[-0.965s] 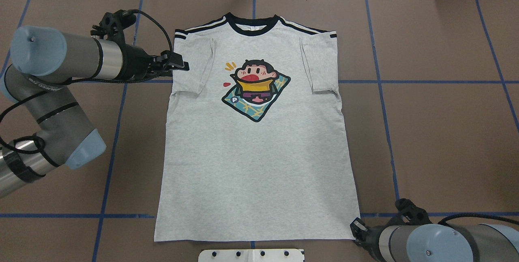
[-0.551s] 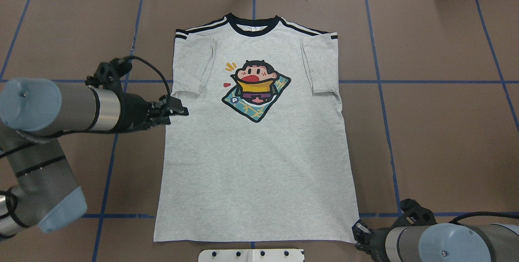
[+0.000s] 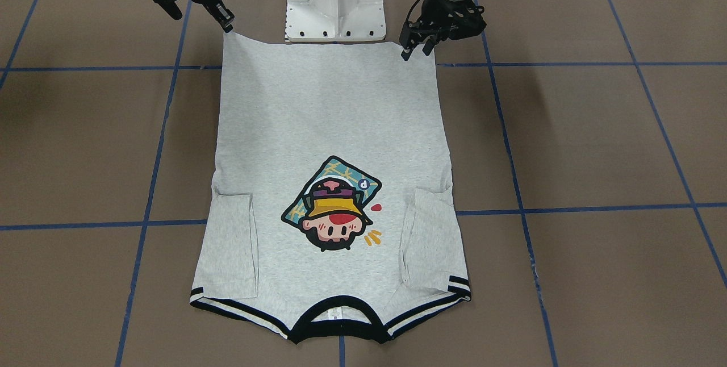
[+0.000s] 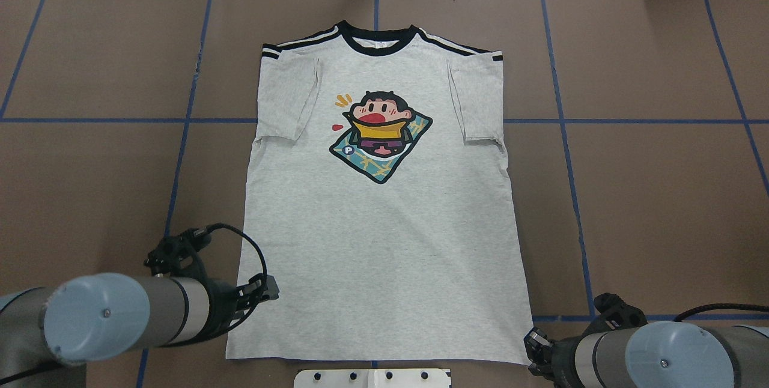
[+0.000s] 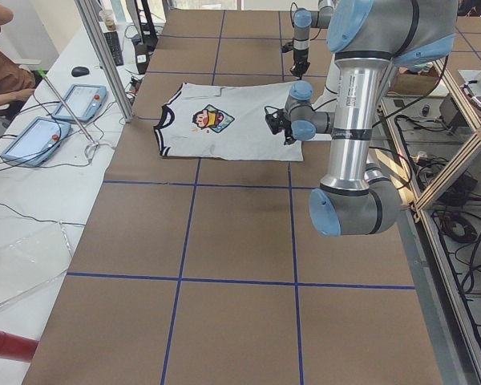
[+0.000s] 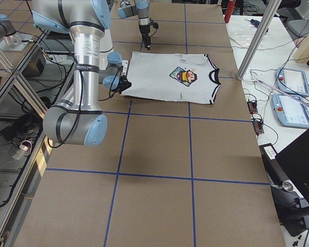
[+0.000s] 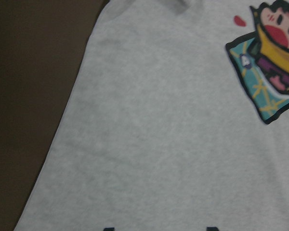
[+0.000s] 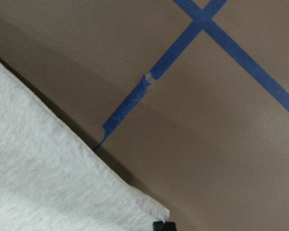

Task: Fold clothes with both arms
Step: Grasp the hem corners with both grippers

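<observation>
Left gripper jaws apart, empty, above hem corner, lower left of overhead frame. Right gripper at lower-right hem corner; jaws shut. T-shirt flat mid-frame, print up, collar at top.

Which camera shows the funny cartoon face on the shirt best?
The overhead exterior view: the cartoon print is whole, sharp and upright. The front-facing view shows it whole but upside down, both side views tiny. The left wrist camera cuts it off; the right wrist camera misses it.
</observation>
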